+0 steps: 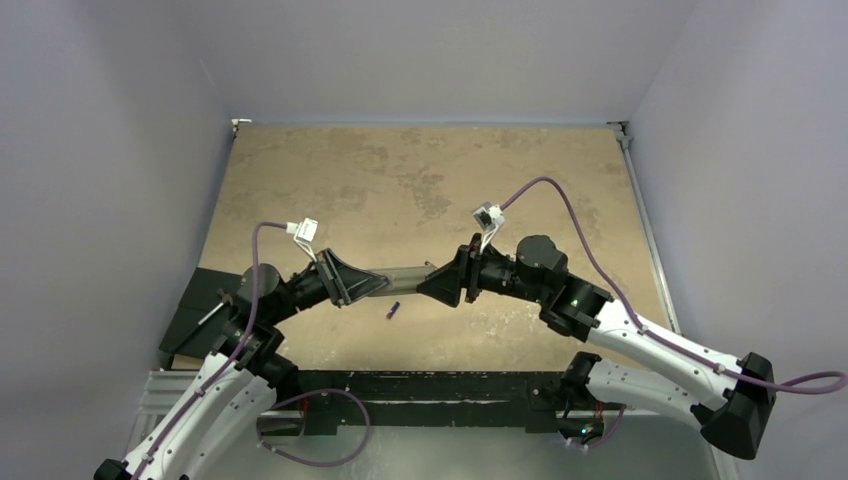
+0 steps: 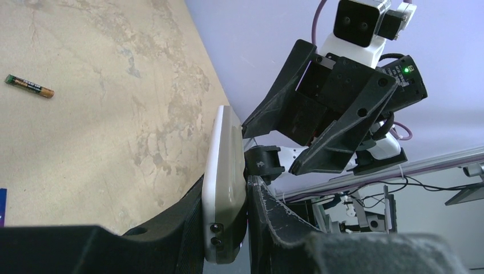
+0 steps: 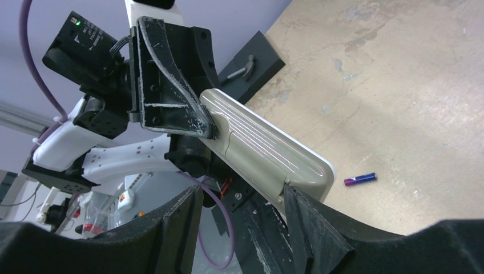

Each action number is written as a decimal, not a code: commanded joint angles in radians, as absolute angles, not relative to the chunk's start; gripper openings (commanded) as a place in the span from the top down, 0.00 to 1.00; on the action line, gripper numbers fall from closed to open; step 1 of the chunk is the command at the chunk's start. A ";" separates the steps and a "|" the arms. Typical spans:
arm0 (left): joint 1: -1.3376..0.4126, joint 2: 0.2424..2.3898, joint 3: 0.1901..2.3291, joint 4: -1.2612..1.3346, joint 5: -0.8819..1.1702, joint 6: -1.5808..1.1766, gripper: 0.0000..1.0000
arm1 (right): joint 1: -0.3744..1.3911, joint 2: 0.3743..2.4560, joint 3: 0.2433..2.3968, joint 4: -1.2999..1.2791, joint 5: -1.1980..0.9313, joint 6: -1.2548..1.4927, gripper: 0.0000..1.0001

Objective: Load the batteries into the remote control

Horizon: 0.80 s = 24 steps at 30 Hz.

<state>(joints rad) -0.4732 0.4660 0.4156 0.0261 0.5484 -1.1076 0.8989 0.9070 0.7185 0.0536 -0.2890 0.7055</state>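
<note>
My left gripper is shut on the remote control and holds it above the table, between the two arms. In the left wrist view the remote stands edge-on between the jaws. In the right wrist view its grey ribbed back faces me. My right gripper is open; one fingertip touches the remote's free end and the other stands apart. The purple-blue battery lies on the table below the remote, and also shows in the right wrist view. The brown, gold-ended battery lies farther off.
A black pad lies at the table's left edge, with a small grey tool on it. Grey walls enclose the tan table on three sides. The arm bases and a black rail run along the near edge.
</note>
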 commanded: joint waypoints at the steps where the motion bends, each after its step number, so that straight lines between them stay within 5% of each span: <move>1: -0.471 0.464 0.442 0.089 0.569 -1.114 1.00 | 0.905 0.897 0.756 0.025 -0.235 0.674 0.38; 24: -0.471 0.457 0.427 0.134 0.590 -1.136 1.00 | 0.937 0.937 0.753 0.042 -0.186 0.687 0.37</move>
<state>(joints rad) -0.4713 0.4694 0.4149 0.0254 0.5461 -1.1080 0.9295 0.9180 0.7189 0.0456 -0.2260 0.6994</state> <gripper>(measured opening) 0.263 0.630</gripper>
